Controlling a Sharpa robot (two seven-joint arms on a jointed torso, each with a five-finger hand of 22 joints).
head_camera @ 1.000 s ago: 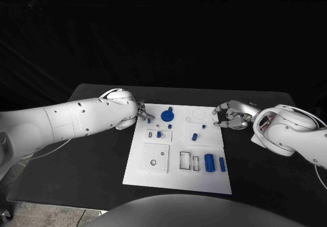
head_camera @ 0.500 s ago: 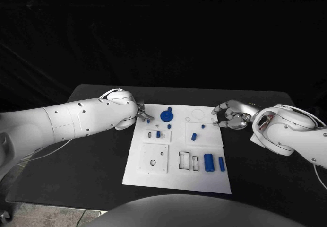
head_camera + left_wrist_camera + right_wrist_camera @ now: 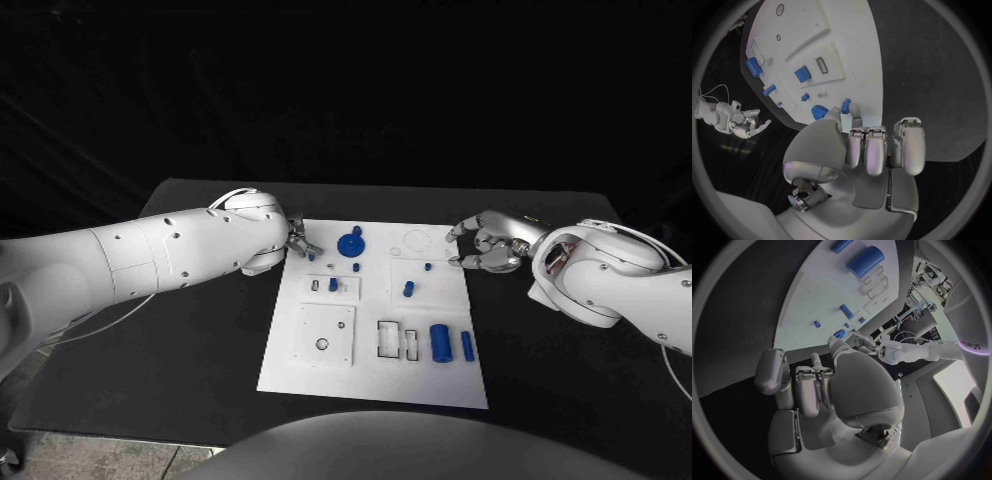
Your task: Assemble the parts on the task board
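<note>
The white task board [image 3: 372,375] lies mid-table. My left hand [image 3: 299,242] is at its far left corner and hovers above a small blue peg [image 3: 309,256], holding nothing; in the left wrist view the peg [image 3: 846,106] sits below the fingertips [image 3: 856,113] on the board [image 3: 848,50]. Close beside it stands a blue gear with a knob [image 3: 351,243]. My right hand [image 3: 485,246] hovers at the board's far right edge, fingers loosely curled and apart, holding nothing; in the right wrist view this hand [image 3: 817,385] has bare fingers.
Other blue parts stand on the board: small pegs [image 3: 355,267] [image 3: 428,267], short pieces [image 3: 333,285] [image 3: 408,290], a thick cylinder [image 3: 440,344] and a thinner one [image 3: 467,346]. Rectangular slots [image 3: 389,340] and a square plate with a hole [image 3: 325,335] lie nearer me.
</note>
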